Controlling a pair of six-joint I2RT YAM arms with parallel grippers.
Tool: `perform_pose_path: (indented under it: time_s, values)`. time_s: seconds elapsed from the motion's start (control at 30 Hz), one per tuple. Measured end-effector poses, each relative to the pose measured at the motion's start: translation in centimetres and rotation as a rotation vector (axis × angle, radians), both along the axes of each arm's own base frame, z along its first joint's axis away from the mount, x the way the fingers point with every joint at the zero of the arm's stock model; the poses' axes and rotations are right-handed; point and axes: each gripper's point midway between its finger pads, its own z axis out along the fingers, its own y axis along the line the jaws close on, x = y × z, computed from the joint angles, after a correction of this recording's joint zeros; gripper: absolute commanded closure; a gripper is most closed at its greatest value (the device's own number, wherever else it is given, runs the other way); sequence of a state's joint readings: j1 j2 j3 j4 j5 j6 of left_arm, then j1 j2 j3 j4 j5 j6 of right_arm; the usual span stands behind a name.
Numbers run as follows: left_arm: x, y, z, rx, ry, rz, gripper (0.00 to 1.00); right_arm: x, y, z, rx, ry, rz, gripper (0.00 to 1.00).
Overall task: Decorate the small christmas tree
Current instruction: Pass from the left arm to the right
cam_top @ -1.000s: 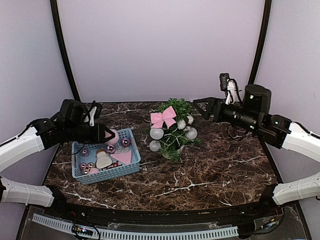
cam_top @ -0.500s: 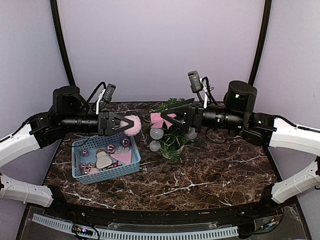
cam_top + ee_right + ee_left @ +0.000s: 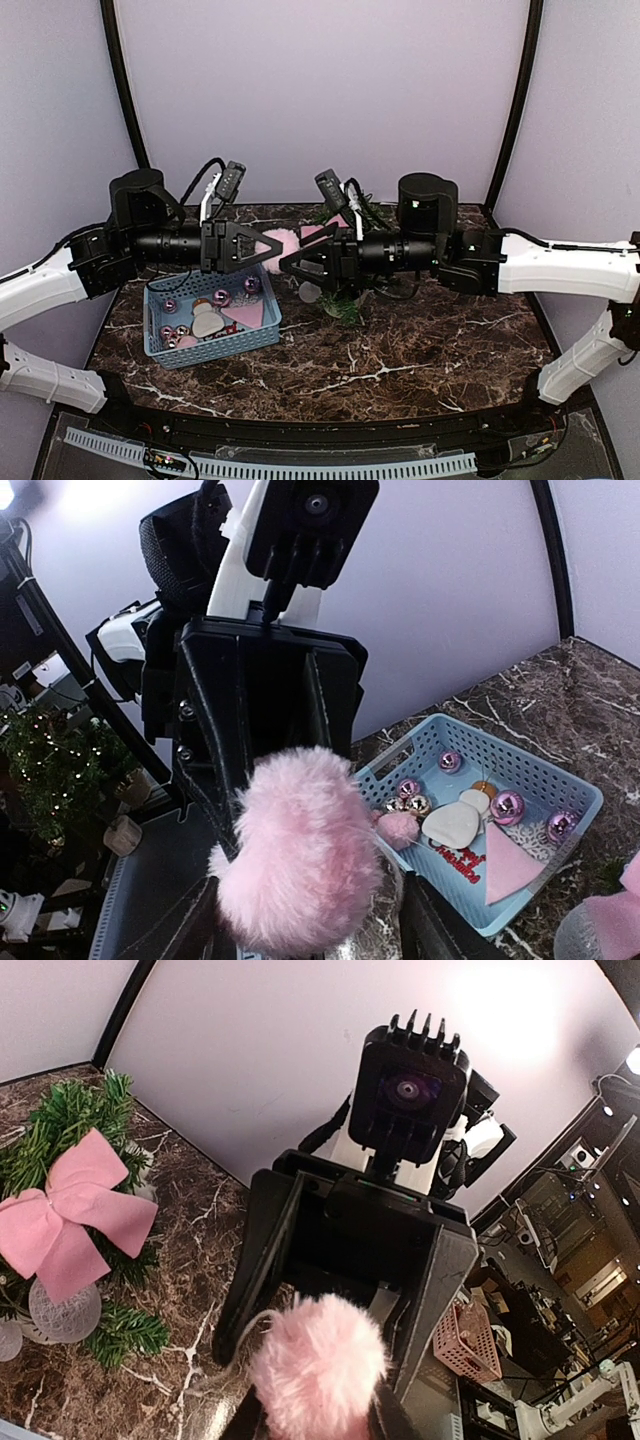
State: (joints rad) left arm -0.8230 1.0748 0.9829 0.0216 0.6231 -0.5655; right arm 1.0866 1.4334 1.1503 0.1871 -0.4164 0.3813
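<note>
A fluffy pink pompom (image 3: 279,246) hangs in mid-air left of the small christmas tree (image 3: 347,306), with my left gripper (image 3: 263,250) shut on it. In the left wrist view the pompom (image 3: 318,1360) fills the left gripper (image 3: 318,1405). My right gripper (image 3: 291,262) faces it from the right, open, one finger on each side of the pompom (image 3: 300,865); the right gripper (image 3: 312,925) does not pinch it. The right arm covers most of the tree. The tree's (image 3: 70,1125) pink bow (image 3: 70,1210) and a silver ball (image 3: 62,1310) show.
A light blue basket (image 3: 232,350) stands at the left of the marble table. In the basket (image 3: 545,755) lie pink baubles (image 3: 507,807), a white figure (image 3: 452,825), a pink triangle (image 3: 512,865) and a small pink pompom (image 3: 398,829). Purple walls close in the back and sides.
The left gripper rose from the basket and moved right with the pompom. The right arm swung left across the tree, and its jaws stayed open around the pompom.
</note>
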Motion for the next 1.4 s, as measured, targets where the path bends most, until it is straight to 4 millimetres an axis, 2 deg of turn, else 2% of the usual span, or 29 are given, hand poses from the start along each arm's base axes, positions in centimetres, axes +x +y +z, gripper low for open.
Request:
perform_pose_path:
  time_s: [0.23, 0.4, 0.47, 0.57, 0.63, 0.7, 0.77, 0.93, 1.03, 1.1, 1.23, 1.27, 1.4]
  values:
    - [-0.1, -0.2, 0.6, -0.024, -0.004, -0.013, 0.81, -1.0, 0.4, 0.7, 0.033, 0.010, 0.059, 0.72]
    - [-0.1, -0.2, 0.7, -0.032, -0.005, -0.017, 0.80, -0.8, 0.7, 0.7, 0.045, 0.050, 0.059, 1.00]
    - [0.0, -0.2, 0.9, -0.038, -0.011, -0.013, 0.78, -0.6, 0.6, 0.8, 0.050, 0.070, 0.047, 1.00]
    - [0.3, -0.1, 1.0, -0.040, -0.017, -0.002, 0.66, -0.2, 0.6, 0.8, 0.061, 0.072, 0.019, 1.00]
    - [0.4, -0.1, 0.9, -0.037, -0.017, 0.006, 0.46, 0.0, 0.5, 0.8, 0.067, 0.070, -0.004, 1.00]
    - [0.5, -0.1, 0.8, -0.031, -0.022, 0.014, 0.33, 0.3, 0.0, 0.9, 0.071, 0.065, -0.042, 1.00]
    - [0.7, -0.1, 0.6, -0.020, -0.022, 0.032, 0.25, 0.9, -0.8, 1.4, 0.078, 0.056, -0.097, 1.00]
    - [1.8, 0.8, 0.3, 0.010, -0.037, 0.123, 0.18, 2.5, -4.4, 4.1, 0.099, 0.023, -0.274, 1.00]
    - [2.7, 1.3, -0.4, 0.042, -0.035, 0.189, 0.18, 3.9, -7.5, 4.5, 0.092, 0.021, -0.399, 1.00]
    - [3.3, 1.6, -1.3, 0.075, -0.021, 0.228, 0.17, 5.1, -9.7, 3.5, 0.063, 0.035, -0.485, 1.00]
    - [4.8, 1.4, -3.0, 0.146, 0.007, 0.286, 0.14, 6.9, -14.0, -1.3, -0.051, 0.103, -0.637, 1.00]
    - [5.3, 1.3, -3.2, 0.159, 0.010, 0.302, 0.13, 7.0, -15.1, -3.0, -0.088, 0.125, -0.673, 1.00]
    - [6.6, 1.0, -3.4, 0.182, 0.011, 0.342, 0.13, 6.8, -17.5, -7.2, -0.170, 0.188, -0.738, 1.00]
